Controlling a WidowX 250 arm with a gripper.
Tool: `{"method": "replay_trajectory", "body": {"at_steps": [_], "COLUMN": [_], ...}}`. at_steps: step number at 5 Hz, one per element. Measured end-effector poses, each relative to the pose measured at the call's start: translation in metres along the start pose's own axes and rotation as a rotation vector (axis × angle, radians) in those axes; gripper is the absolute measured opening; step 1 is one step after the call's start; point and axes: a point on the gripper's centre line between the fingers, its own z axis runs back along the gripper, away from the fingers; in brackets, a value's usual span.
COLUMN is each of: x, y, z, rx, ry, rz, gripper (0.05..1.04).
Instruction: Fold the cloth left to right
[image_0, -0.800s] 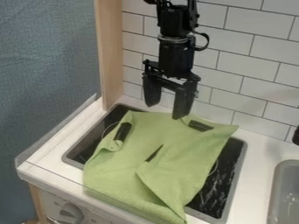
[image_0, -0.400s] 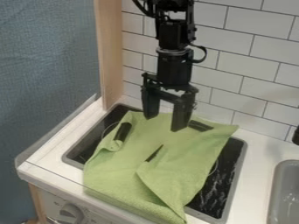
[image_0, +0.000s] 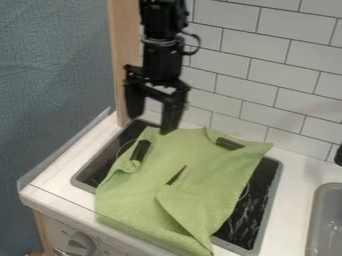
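The black gripper (image_0: 151, 124) hangs open over the back left part of the stove, its fingers spread with nothing between them. Its right fingertip stands by the back left edge of the green cloth (image_0: 200, 170); whether they touch I cannot tell. The cloth lies spread across the dark stove top, wrinkled, with a fold near its middle and its front end draped over the counter's front edge. Dark patches show at its upper left, centre and upper right.
The dark stove top (image_0: 252, 212) shows on both sides of the cloth. A grey sink (image_0: 325, 220) is at the right edge. A wooden post (image_0: 125, 65) stands behind at the left, beside the tiled wall (image_0: 287, 70). A knob (image_0: 81, 243) is on the front.
The gripper first came down a little, then moved left and slightly up, from above the cloth's back edge to its back left corner. The cloth has kept its shape and place.
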Motion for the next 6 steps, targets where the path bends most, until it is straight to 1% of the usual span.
{"method": "replay_trajectory", "body": {"at_steps": [1, 2, 3, 4, 5, 6], "x": [-0.005, -0.004, -0.004, -0.001, -0.006, -0.005], "y": [0.027, 0.033, 0.035, 0.041, 0.042, 0.042], "z": [-0.003, -0.021, -0.039, -0.047, -0.064, -0.071], "rx": [0.044, 0.069, 0.051, 0.03, 0.044, 0.046], "ry": [-0.015, 0.023, 0.056, 0.019, 0.064, 0.07], "rz": [0.1, 0.132, 0.137, 0.144, 0.152, 0.16], "gripper": [0.999, 0.999, 0.999, 0.999, 0.999, 0.999]}}
